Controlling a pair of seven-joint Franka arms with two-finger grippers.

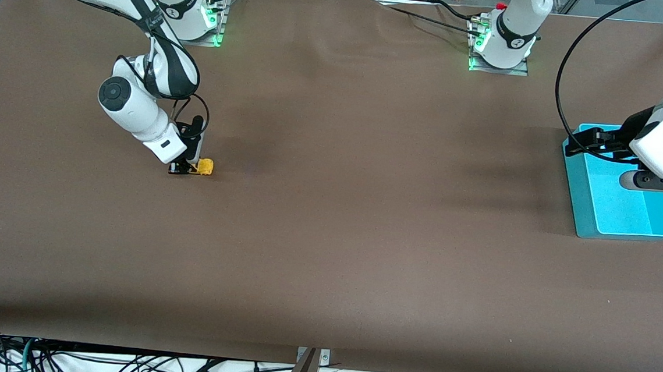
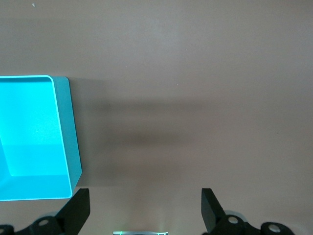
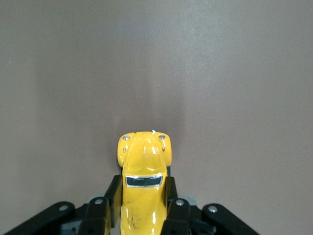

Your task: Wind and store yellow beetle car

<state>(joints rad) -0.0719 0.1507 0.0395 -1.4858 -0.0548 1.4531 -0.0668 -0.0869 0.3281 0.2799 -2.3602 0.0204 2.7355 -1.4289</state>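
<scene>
The yellow beetle car [image 1: 205, 166] sits on the brown table toward the right arm's end. My right gripper [image 1: 188, 168] is down at table level and shut on it. In the right wrist view the black fingers [image 3: 113, 194] press both sides of the yellow beetle car [image 3: 144, 166] at its windscreen, and its rounded nose sticks out past them. My left gripper [image 1: 594, 140] hangs open high over the table beside the blue bin [image 1: 598, 210] at the left arm's end. Its two fingertips [image 2: 211, 208] stand wide apart with only table between them.
The blue bin [image 2: 62, 127] is a shallow rectangular tray with nothing in it, toward the left arm's end of the table. A brown cloth covers the table. Cables hang along the table edge nearest the front camera.
</scene>
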